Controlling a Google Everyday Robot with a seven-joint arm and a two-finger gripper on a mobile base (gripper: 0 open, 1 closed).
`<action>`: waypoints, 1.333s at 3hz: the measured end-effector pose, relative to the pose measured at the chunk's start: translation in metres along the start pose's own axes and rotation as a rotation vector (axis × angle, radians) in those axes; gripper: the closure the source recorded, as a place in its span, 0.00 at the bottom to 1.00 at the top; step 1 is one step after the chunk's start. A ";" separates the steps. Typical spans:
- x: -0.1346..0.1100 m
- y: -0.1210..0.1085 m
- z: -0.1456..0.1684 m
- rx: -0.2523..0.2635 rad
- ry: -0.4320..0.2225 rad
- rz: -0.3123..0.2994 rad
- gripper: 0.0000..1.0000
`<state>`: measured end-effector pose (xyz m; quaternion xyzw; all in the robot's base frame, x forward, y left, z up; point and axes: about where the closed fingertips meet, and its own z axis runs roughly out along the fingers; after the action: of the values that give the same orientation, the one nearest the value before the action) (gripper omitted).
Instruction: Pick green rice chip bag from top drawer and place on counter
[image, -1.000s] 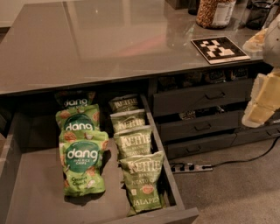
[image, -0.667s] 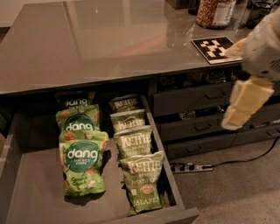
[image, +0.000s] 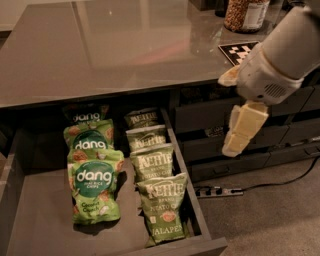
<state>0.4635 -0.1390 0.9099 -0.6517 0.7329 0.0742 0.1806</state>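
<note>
Drawer (image: 40, 210) is found pulled well out below the counter (image: 115, 45), with bare grey floor exposed along its left side.

Camera view, looking down on the drawer from the front: the green bag (image: 95, 192) is recorded lying flat on the drawer floor, left of centre and nearest the drawer front in its row. Its teal circle and white "dang" lettering face up. A second bag (image: 89, 141) of the same kind is noted just behind it, partly overlapped by it. A darker bag (image: 85, 116) is seen at the drawer's back, under the counter edge. Four Kettle bags (image: 162, 210) are ranged front to back along the drawer's right wall, overlapping one another, just beside the green bag's row.

The gripper (image: 242, 132) is observed outside the drawer, to its right and above its rim, well apart from the green bag. It is pointed downward. It is open.

A patterned tile (image: 239, 50) and a jar (image: 245, 12) are noted on the counter beyond the drawer's right rear corner. A power strip (image: 217, 191) is seen on the floor right of the drawer.
</note>
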 end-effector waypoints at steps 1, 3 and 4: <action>0.001 0.001 0.007 -0.026 -0.010 0.002 0.00; -0.058 0.018 0.039 -0.034 -0.094 -0.113 0.00; -0.108 0.020 0.061 0.008 -0.226 -0.184 0.00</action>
<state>0.4635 -0.0154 0.8899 -0.7027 0.6455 0.1273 0.2708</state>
